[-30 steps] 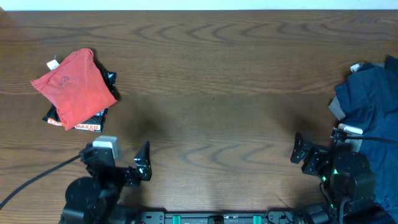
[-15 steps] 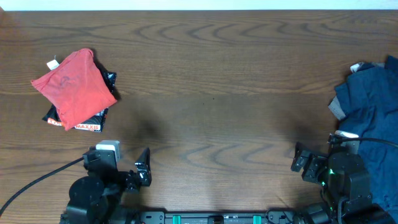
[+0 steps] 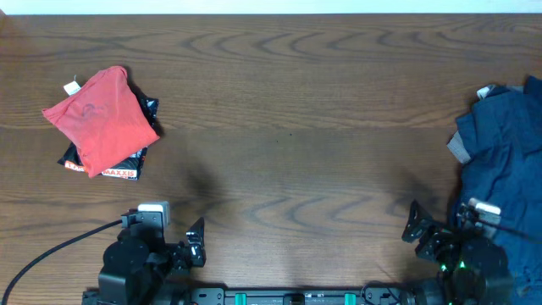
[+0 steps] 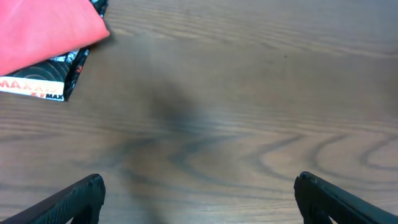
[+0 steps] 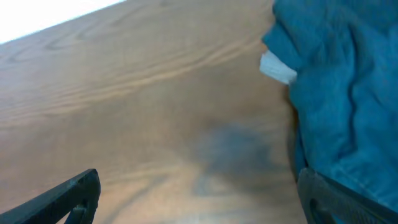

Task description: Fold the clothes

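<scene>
A folded coral-red T-shirt (image 3: 102,119) lies at the far left of the table on top of a folded black T-shirt with red lettering on a white band (image 3: 118,168); both also show in the left wrist view, the coral-red one (image 4: 43,31) over the black one (image 4: 43,84). A crumpled pile of navy blue clothes (image 3: 504,161) lies at the right edge and shows in the right wrist view (image 5: 348,87). My left gripper (image 3: 196,241) is open and empty at the front left, above bare wood (image 4: 199,193). My right gripper (image 3: 415,230) is open and empty at the front right, just left of the navy pile (image 5: 199,193).
A white tag (image 3: 72,86) sticks out of the coral-red shirt. A pale grey patch (image 5: 277,67) shows at the navy pile's left edge. The brown wooden table (image 3: 288,110) spans the view, its back edge along the top.
Both arms have pulled back toward the front edge of the table, grippers still open. The clothes have not moved.
</scene>
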Tool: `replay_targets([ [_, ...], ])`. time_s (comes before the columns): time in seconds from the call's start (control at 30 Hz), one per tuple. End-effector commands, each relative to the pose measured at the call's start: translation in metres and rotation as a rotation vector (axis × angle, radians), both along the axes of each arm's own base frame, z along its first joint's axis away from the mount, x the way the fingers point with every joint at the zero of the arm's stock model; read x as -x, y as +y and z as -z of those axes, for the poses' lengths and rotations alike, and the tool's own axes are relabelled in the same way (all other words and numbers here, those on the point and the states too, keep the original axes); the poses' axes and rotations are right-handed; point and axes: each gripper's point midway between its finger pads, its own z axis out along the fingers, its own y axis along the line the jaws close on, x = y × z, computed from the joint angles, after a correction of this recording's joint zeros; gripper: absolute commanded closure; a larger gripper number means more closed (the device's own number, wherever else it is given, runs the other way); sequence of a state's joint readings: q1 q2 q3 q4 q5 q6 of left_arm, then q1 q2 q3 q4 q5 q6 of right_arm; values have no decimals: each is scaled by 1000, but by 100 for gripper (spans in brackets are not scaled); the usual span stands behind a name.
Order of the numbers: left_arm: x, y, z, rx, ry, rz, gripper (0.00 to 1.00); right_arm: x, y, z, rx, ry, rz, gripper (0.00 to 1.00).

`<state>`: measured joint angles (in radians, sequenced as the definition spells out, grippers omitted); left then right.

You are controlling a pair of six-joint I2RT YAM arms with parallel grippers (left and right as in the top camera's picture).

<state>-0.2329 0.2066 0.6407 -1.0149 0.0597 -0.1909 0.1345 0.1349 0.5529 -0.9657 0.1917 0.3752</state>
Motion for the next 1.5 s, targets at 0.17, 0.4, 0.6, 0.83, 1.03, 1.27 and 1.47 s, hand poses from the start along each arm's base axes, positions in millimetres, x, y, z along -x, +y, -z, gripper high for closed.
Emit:
replay_targets([
  [0.17, 0, 1, 1, 3, 0, -13, 2, -44, 15, 19, 86, -216, -137, 1],
  [0.4, 0, 1, 1, 3, 0, -13, 2, -78, 16, 23, 147, -450, -139, 1],
  [0.6, 0, 1, 1, 3, 0, -13, 2, -78, 22, 22, 136, -448, -170, 1],
  [0.83, 0, 1, 1, 3, 0, -13, 2, -78, 22, 22, 136, -447, -170, 1],
  [1.03, 0, 1, 1, 3, 0, -13, 2, -78, 22, 22, 136, -447, -170, 1],
  [1.27, 0, 1, 1, 3, 0, -13, 2, -78, 22, 22, 136, -447, -170, 1],
  [1.47, 0, 1, 1, 3, 0, -13, 2, -78, 22, 22, 136, -447, -170, 1],
])
